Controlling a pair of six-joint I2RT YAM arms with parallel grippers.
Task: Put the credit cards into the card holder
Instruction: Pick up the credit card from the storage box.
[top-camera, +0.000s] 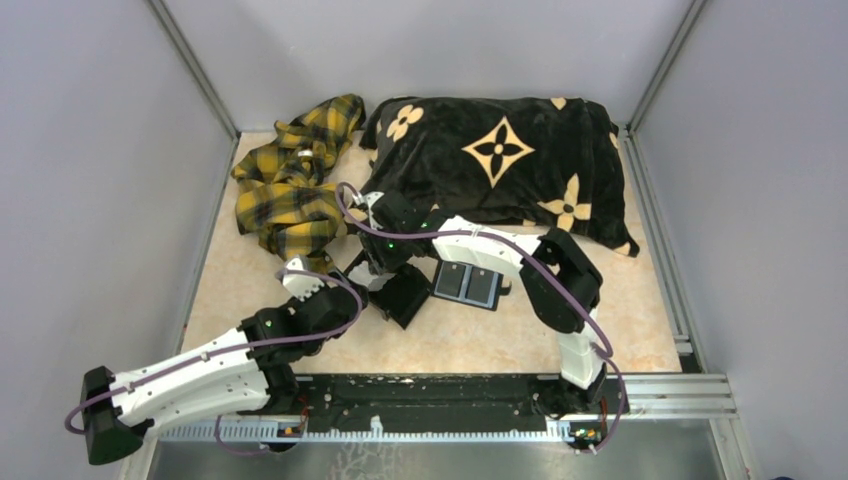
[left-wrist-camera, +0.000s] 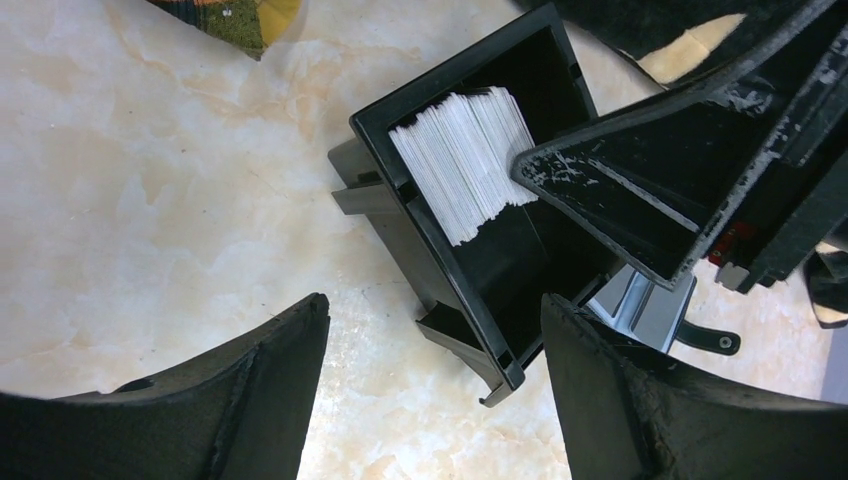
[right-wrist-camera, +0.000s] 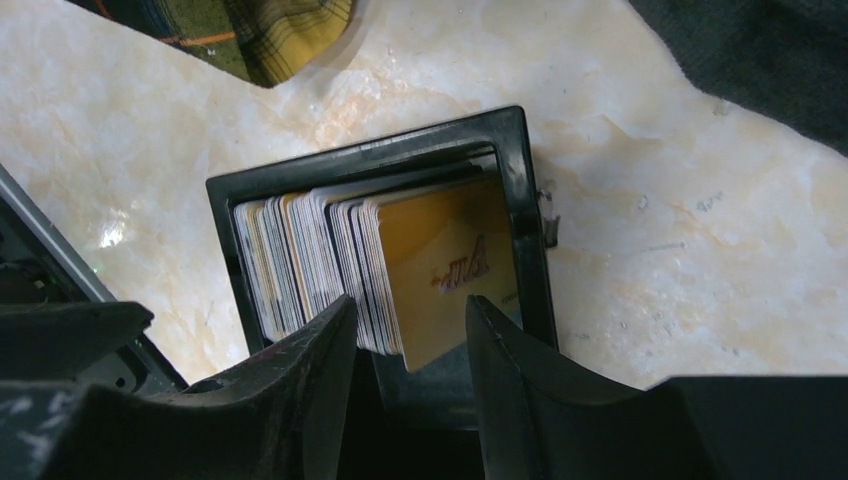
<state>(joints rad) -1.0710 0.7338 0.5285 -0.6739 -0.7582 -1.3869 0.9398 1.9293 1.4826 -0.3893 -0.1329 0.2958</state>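
My right hand (right-wrist-camera: 410, 310) straddles the front credit cards (right-wrist-camera: 300, 260), on edge in the black tray (right-wrist-camera: 520, 200), faces frame-right, lower ends hidden; whether it grips them I cannot tell. My left hand (left-wrist-camera: 432, 310) hangs released. The card holder (top-camera: 467, 285) lies open, centre frame.

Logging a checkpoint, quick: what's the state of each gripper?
Left gripper: open, empty.
Right gripper: jaws around front credit cards; grip cannot be told.

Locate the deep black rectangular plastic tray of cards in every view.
Top external: deep black rectangular plastic tray, just left of centre.
Left wrist: upper centre, thin white cards edge-on inside.
Right wrist: centre, cards fanned.
Shared landmark: yellow plaid cloth, upper left in all.
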